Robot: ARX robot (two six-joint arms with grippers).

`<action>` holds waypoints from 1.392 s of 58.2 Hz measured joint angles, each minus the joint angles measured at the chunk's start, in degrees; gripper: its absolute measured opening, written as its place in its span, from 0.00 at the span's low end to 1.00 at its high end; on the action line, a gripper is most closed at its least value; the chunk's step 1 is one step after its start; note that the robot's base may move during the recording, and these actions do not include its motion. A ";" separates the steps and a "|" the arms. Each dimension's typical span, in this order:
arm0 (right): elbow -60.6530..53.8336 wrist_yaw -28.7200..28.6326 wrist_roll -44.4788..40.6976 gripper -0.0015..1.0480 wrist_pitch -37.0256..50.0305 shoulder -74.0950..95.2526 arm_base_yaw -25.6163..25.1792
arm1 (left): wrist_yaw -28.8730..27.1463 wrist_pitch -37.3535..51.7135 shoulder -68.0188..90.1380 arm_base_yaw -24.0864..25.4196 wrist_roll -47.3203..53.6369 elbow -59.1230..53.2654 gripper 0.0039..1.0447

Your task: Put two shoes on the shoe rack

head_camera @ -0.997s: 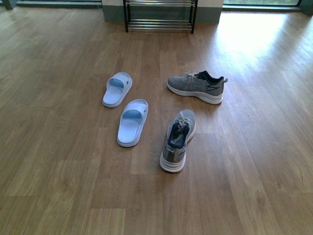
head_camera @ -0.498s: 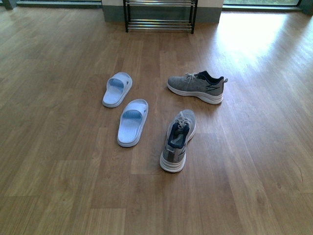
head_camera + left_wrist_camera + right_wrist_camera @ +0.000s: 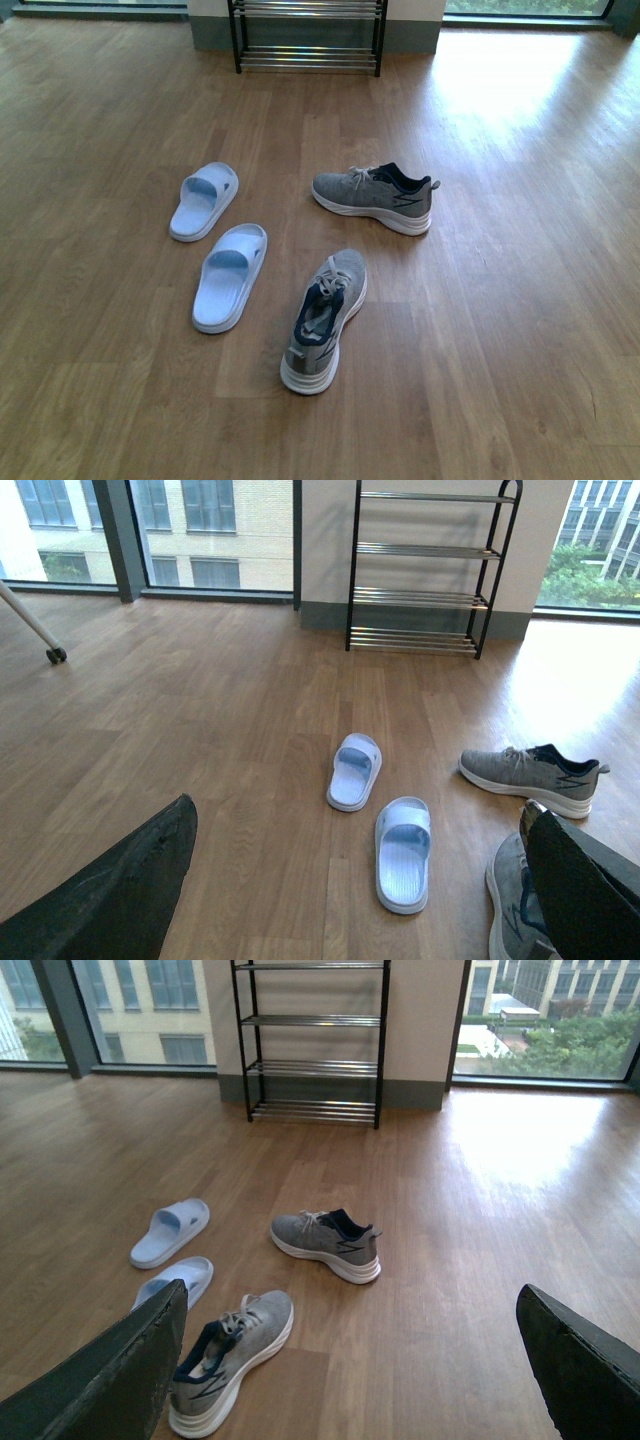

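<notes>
Two grey sneakers lie on the wood floor. The near shoe (image 3: 325,320) points away from me, and the far shoe (image 3: 373,198) lies side-on with its toe to the left. The shoe rack (image 3: 307,35) stands against the back wall, its chrome bars bare. No arm shows in the front view. My left gripper (image 3: 358,812) hangs open above the floor, one dark finger (image 3: 585,890) covering part of the near shoe (image 3: 510,900). My right gripper (image 3: 352,1295) is open too, with the near shoe (image 3: 232,1357) beside one finger and the far shoe (image 3: 326,1244) ahead.
Two pale blue slippers (image 3: 204,200) (image 3: 230,276) lie left of the sneakers. Open floor runs from the shoes to the rack (image 3: 312,1040). Large windows flank the rack, and a wheeled leg (image 3: 40,630) stands far off to one side.
In the front view the whole scene has slid down and to the left, and the shoes look nearer. The shoes keep their places relative to each other.
</notes>
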 joint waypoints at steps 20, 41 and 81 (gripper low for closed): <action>0.00 0.26 0.00 0.91 0.00 0.04 0.02 | 0.11 0.00 0.00 0.00 0.00 0.00 0.91; 0.00 0.24 0.00 0.91 0.00 0.04 0.02 | 0.11 0.00 0.00 0.00 0.00 0.00 0.91; 0.00 0.04 0.00 0.91 0.00 0.07 0.00 | 0.02 0.00 0.00 0.00 0.00 0.00 0.91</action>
